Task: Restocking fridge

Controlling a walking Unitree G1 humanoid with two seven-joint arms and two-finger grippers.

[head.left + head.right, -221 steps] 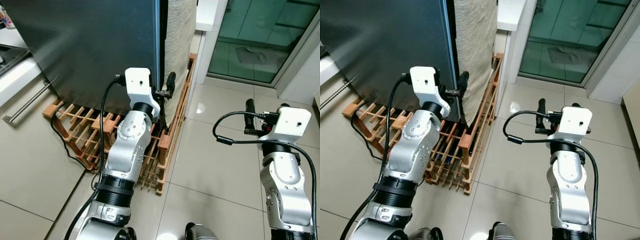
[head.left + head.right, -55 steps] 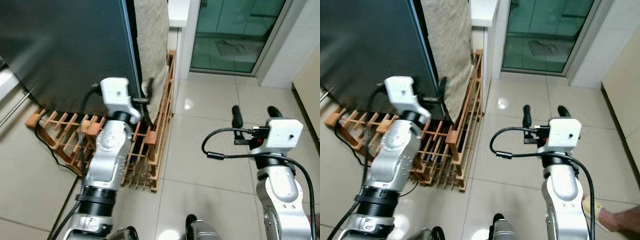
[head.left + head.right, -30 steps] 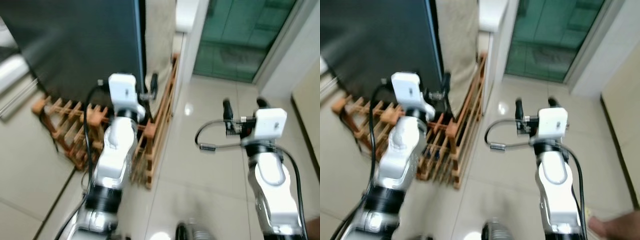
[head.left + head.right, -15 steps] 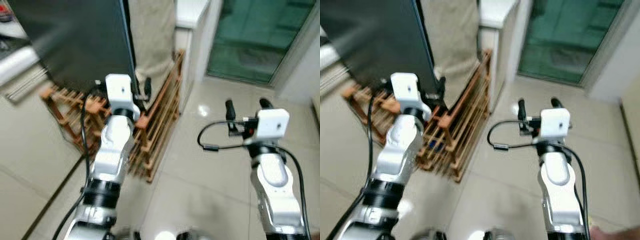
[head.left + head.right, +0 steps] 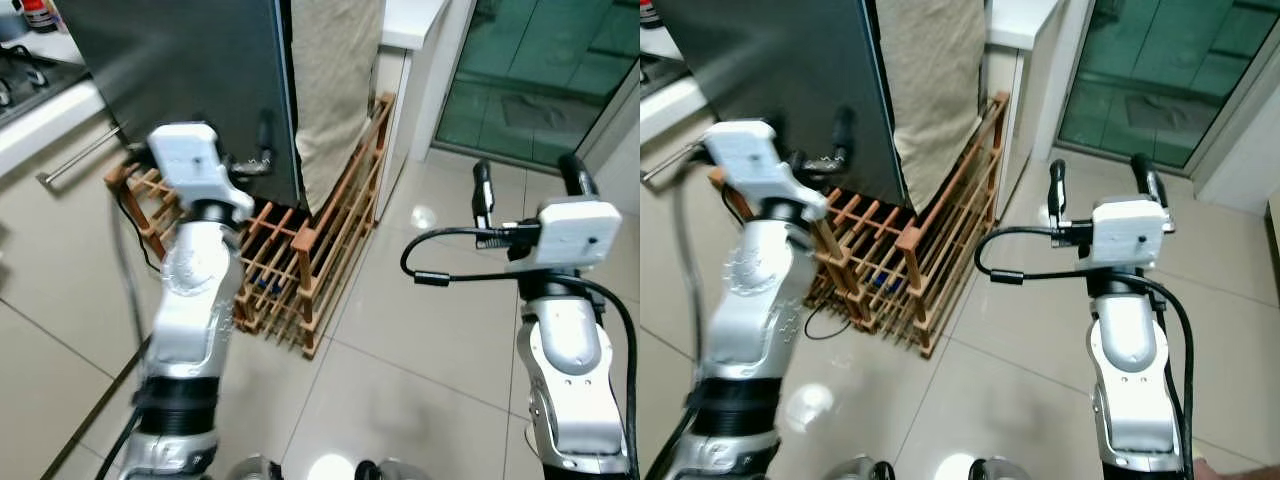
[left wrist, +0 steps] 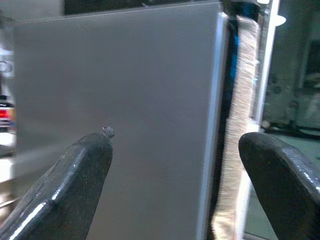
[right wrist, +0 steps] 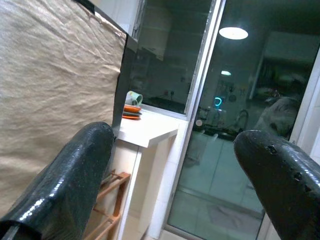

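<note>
Grey and dark, the fridge stands tall on the robot's left, and its door is shut. A beige cloth hangs down the fridge's side. A wooden rack made of thin sticks sits on the floor around the bottom of the fridge. A black cable lies by the rack on its left side.

Shiny pale tiles cover the floor, and a light makes a bright spot on them. Past the cloth is a white counter, and beside it a big green glass door. On the far left is a pale cupboard with a long metal handle, with a stove top above it.

The left gripper is held up right in front of the fridge door, close to the door's right edge, with its two black fingers spread wide apart and holding nothing. The right gripper is up over the bare tiles, well away from the fridge, and it points toward the glass door. Its fingers are wide apart too, with nothing between them.

Most of the free floor is on the robot's right, between the rack and the glass door.
</note>
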